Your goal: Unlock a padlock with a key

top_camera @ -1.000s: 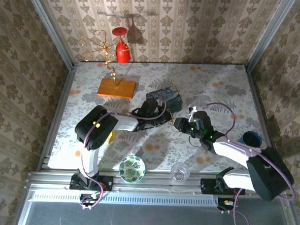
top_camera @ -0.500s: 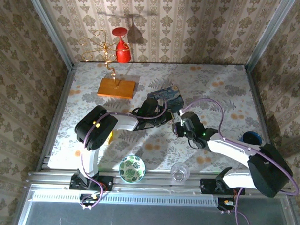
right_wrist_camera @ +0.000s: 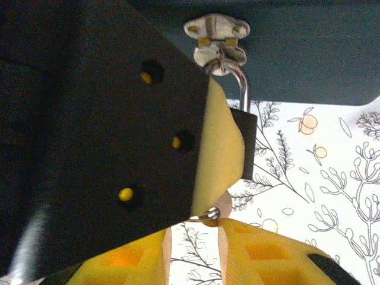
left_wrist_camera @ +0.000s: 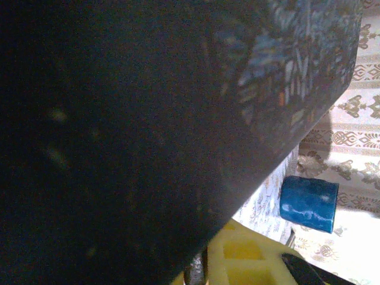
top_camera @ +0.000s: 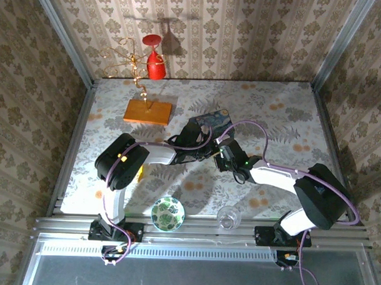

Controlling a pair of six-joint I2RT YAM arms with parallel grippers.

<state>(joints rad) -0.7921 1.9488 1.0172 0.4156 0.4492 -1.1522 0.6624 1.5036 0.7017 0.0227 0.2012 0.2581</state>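
Bench [top_camera: 273,114] surface: floral print; walls [top_camera: 244,32]: damask paper. At bench centre, padlock [right_wrist_camera: 248,139] hangs from blue tin [top_camera: 213,121] hasp, left jaws clamped on it; right jaws narrowly parted just beside it, grip indeterminate

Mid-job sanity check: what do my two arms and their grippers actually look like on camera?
Both arms are black with rounded joint housings and white links: left arm, with a yellow object on the table beside it, right arm. A purple cable loops along each. The right gripper has yellow moulded fingers with square recesses; the left gripper looks black from above.
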